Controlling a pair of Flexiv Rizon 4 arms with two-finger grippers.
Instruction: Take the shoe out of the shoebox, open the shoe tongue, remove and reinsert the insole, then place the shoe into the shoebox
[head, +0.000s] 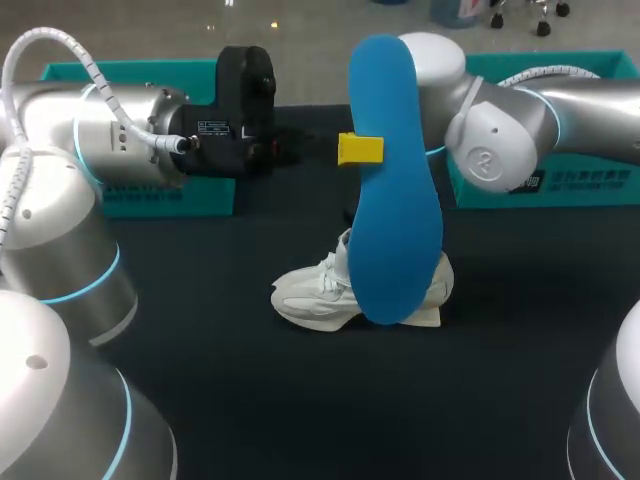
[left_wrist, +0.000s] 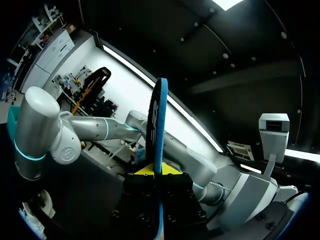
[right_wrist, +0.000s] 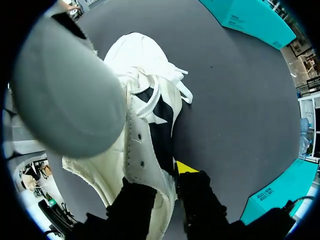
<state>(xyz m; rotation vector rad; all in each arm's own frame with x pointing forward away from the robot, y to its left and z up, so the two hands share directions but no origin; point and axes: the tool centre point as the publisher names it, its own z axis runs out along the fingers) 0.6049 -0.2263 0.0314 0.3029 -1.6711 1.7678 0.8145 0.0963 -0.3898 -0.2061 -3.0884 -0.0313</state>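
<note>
A blue insole (head: 395, 190) stands upright above the table, pinched at its edge by my left gripper (head: 360, 148), which is shut on it. In the left wrist view the insole (left_wrist: 160, 125) runs edge-on between the fingers of the left gripper (left_wrist: 159, 176). Beneath it a white shoe (head: 320, 295) lies on the black table, toe to the left. My right arm (head: 500, 130) reaches down behind the insole, hiding its gripper there. In the right wrist view my right gripper (right_wrist: 172, 176) is shut on the side wall of the shoe (right_wrist: 145, 125), one finger inside and one outside.
Teal shoebox parts stand at the back left (head: 150, 195) and back right (head: 545, 185) of the table. In the right wrist view a blurred grey shape (right_wrist: 70, 95) close to the camera covers part of the shoe, and teal box edges (right_wrist: 250, 17) lie beyond it.
</note>
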